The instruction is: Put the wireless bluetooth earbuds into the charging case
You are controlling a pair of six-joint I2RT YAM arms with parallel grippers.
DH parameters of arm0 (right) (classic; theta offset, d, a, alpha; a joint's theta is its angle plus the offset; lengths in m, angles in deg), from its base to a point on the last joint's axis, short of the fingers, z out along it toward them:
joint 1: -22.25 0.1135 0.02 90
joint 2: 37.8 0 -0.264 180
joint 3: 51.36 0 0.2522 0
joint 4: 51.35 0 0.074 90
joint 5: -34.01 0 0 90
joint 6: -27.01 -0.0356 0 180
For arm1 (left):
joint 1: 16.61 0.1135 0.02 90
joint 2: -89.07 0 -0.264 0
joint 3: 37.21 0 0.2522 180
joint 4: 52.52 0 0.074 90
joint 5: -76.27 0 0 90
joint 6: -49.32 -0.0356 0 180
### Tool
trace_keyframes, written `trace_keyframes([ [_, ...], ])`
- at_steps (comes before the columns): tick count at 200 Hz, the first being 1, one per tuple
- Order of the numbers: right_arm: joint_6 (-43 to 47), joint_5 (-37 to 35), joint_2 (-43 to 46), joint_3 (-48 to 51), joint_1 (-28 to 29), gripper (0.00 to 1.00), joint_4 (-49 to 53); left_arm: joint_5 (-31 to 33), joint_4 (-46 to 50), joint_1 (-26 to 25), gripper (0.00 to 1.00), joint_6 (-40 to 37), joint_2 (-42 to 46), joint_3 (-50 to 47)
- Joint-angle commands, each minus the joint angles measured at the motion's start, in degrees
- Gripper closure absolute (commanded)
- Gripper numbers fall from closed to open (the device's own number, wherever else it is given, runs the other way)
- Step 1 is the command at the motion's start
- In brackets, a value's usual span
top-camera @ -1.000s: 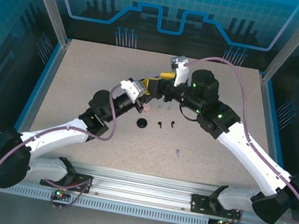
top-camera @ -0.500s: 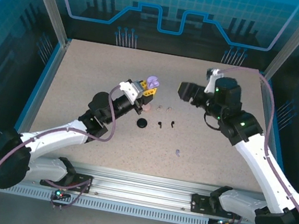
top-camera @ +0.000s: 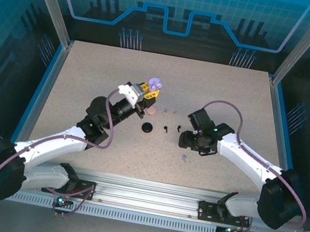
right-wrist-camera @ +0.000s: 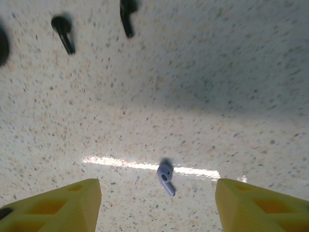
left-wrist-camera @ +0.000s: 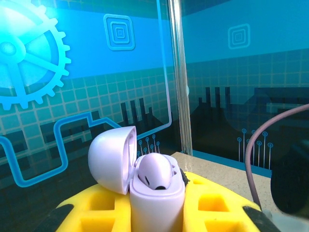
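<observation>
At the left wrist, the lilac charging case (left-wrist-camera: 157, 203) and the yellow fingers (left-wrist-camera: 217, 208) of the left gripper (left-wrist-camera: 157, 220) clamped on it are being cut off by the bottom edge, and the lilac earbud (left-wrist-camera: 155, 173) inside is being half hidden by the case wall. At the right wrist, the right gripper (right-wrist-camera: 158, 191) is being cropped to its fingertips, a black round shape (right-wrist-camera: 2, 46) is being clipped beyond recognition at the left edge, and a black earbud (right-wrist-camera: 127, 17) is being blurred and clipped at the top. From above, the pale pink earbuds (top-camera: 166, 111) are being rendered too small to make out.
</observation>
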Motion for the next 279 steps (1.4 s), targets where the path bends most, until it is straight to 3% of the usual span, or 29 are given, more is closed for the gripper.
trace_keyframes([
  [1,-3.01,-1.94,-3.18,0.72,2.55,0.39,0.83,0.71,-0.47,-0.35,1.00,0.61,1.38,-0.27],
  [37,-4.32,-2.45,-8.20,0.94,3.66,0.47,-0.12,0.63,0.09,-0.35,1.00,0.54,1.65,-0.12],
  [141,-5.10,-1.35,-15.19,1.60,4.81,0.57,-3.86,0.54,0.38,-0.40,1.00,0.17,1.63,0.05],
  [279,-5.43,-1.45,-14.43,5.67,4.87,0.71,-4.56,0.32,0.41,-0.44,1.00,0.27,1.32,0.42],
])
